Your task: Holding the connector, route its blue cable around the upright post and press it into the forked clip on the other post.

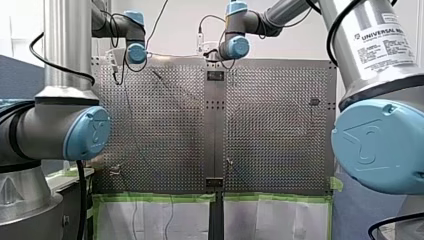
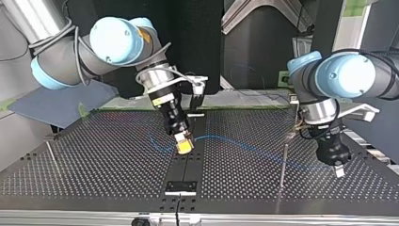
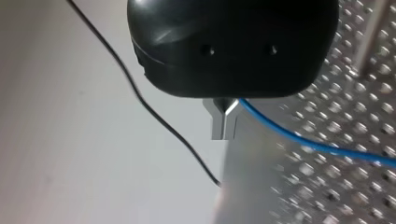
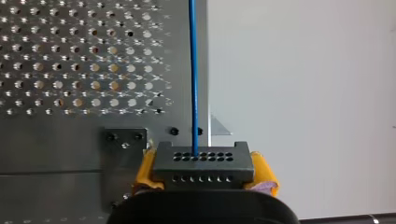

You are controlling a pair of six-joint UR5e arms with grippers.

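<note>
Connector clamped between yellow pads of right gripper, over the table middle; blue cable runs to left gripper, metal fingers apparently closed on it. Next, likely: keep cable taut and low while wrapping the upright post

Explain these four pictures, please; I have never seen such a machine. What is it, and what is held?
Two robot arms work at a metal table full of holes. The front view looks from behind the arms; the top view faces them across the table; each wrist view comes from a camera on one arm. My right end effector, with yellow pads, is shut on a black connector. A blue cable runs from it across the table to my left end effector, which seems shut on it. On the table stand a thin post near my left arm and a second post at the top view's left.
</note>
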